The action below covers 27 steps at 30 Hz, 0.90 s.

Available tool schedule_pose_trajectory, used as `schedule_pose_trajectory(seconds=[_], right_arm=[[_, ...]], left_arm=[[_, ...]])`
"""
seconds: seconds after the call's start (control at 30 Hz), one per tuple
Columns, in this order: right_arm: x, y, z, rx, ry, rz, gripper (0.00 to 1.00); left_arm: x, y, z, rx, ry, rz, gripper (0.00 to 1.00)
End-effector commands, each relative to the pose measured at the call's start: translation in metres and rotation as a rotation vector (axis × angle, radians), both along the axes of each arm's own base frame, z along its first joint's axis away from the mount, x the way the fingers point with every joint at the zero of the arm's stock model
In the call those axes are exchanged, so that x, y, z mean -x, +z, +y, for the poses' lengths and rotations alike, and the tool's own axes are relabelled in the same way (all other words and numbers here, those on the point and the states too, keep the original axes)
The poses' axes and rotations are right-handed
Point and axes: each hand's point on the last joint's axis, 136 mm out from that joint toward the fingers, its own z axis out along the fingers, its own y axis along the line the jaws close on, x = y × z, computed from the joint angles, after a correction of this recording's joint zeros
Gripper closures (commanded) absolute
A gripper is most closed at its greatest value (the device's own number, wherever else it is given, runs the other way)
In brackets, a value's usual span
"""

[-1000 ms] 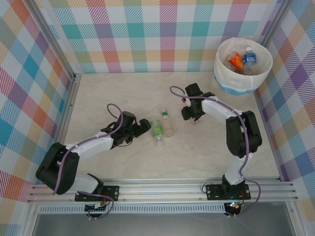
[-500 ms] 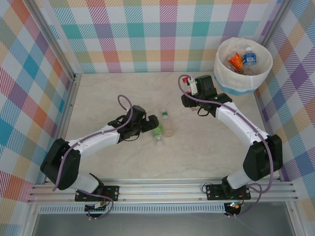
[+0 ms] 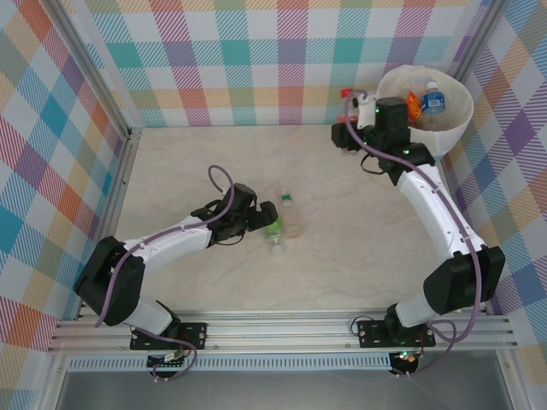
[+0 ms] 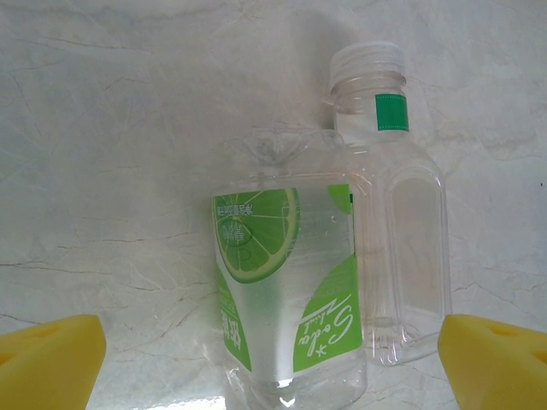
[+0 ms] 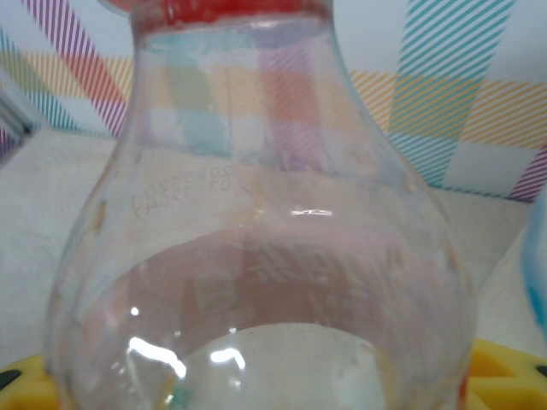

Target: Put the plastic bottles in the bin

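Two plastic bottles lie side by side mid-table: one with a lime-green label (image 3: 273, 229) (image 4: 286, 290) and a clear one with a small green neck band (image 3: 291, 215) (image 4: 397, 222). My left gripper (image 3: 261, 218) (image 4: 273, 363) is open, its yellow pads (image 4: 51, 359) spread to either side of the green-labelled bottle's neck end. My right gripper (image 3: 359, 115) (image 5: 256, 380) is shut on a clear bottle with a red cap (image 3: 346, 91) (image 5: 256, 213), held up beside the left rim of the cream-white bin (image 3: 461, 111). An orange-labelled bottle (image 3: 414, 104) and a blue-labelled one (image 3: 433, 98) lie inside the bin.
The bin stands in the far right corner against the plaid walls (image 3: 256, 60). A metal rail (image 3: 120, 179) borders the table's left side. The right arm (image 3: 436, 213) arches over the right half of the marble tabletop (image 3: 342, 256).
My right gripper has carried the red-capped bottle up and right from mid-table to the bin's left rim. The left gripper has slid right, up to the green-labelled bottle.
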Motion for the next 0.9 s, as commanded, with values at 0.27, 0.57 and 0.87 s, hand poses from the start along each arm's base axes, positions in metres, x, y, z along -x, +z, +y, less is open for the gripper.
schedule_pose_trajectory(seconds=[0.27, 0.57, 0.87], right_arm=[[-0.067, 0.065, -0.121, -0.335, -0.304, -0.084, 0.48], [-0.12, 0.042, -0.183, -0.595, -0.451, 0.068, 0.44], [-0.162, 0.014, -0.188, -0.723, -0.511, 0.181, 0.37]], left_arm=[[-0.002, 0.0, 0.013, -0.02, 0.026, -0.011, 0.0], [-0.001, -0.003, 0.024, -0.013, 0.059, 0.006, 0.0], [0.0, -0.004, 0.03, -0.008, 0.073, 0.02, 0.0]])
